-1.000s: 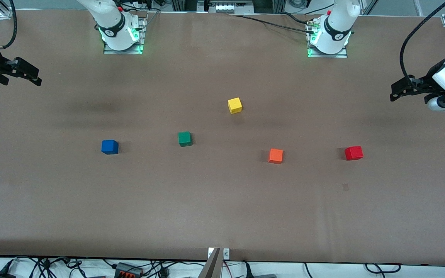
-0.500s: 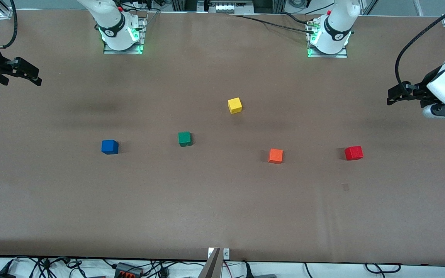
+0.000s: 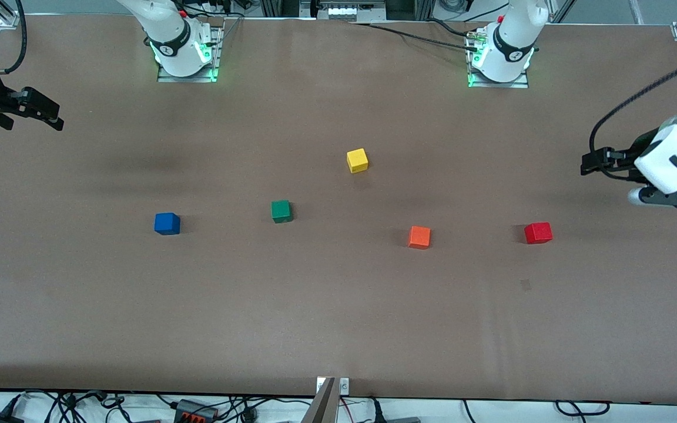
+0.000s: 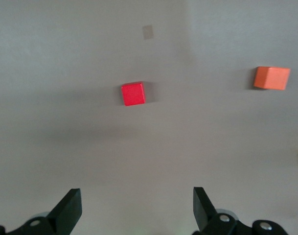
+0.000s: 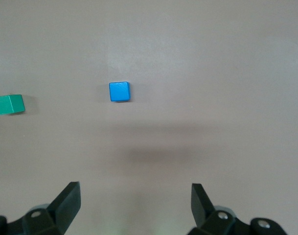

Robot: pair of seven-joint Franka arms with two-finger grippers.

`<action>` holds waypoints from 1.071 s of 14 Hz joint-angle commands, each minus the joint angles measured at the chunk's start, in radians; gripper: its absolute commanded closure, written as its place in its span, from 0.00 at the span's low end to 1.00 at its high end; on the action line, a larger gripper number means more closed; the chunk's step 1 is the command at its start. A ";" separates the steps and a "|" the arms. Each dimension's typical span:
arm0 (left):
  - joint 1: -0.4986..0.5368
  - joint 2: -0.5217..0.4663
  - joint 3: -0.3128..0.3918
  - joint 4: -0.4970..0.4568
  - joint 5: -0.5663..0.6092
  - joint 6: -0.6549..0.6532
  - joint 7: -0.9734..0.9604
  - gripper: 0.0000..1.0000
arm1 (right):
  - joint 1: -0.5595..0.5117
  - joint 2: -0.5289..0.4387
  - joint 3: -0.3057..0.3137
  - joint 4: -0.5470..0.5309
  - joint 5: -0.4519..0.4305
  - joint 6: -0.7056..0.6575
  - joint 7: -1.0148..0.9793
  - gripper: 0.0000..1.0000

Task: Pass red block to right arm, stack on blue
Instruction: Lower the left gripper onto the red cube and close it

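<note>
The red block (image 3: 538,232) (image 4: 133,93) rests on the brown table toward the left arm's end. My left gripper (image 3: 591,162) (image 4: 137,209) hangs in the air over the table at that end, apart from the block, open and empty. The blue cube (image 3: 167,223) (image 5: 119,91) sits toward the right arm's end. My right gripper (image 3: 44,115) (image 5: 135,208) waits open and empty over the table's edge at its own end, well away from the blue cube.
An orange cube (image 3: 419,237) (image 4: 271,78) lies beside the red block. A green cube (image 3: 281,211) (image 5: 8,104) and a yellow cube (image 3: 357,160) stand around the table's middle. Cables lie along the table's edge nearest the front camera.
My left gripper has come down and moved a little inward toward the red block. The right arm and all cubes have stayed still.
</note>
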 commanded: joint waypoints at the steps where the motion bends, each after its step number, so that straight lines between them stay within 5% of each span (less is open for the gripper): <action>1: 0.043 0.046 0.000 -0.038 0.013 0.073 0.017 0.00 | -0.007 -0.006 0.008 -0.014 -0.015 0.002 -0.014 0.00; 10: 0.059 0.083 -0.012 -0.475 0.015 0.789 0.019 0.00 | -0.007 0.029 0.010 -0.014 -0.015 0.012 -0.014 0.00; 15: 0.059 0.210 -0.012 -0.511 0.016 0.988 0.028 0.00 | -0.004 0.054 0.010 -0.024 -0.009 0.008 -0.004 0.00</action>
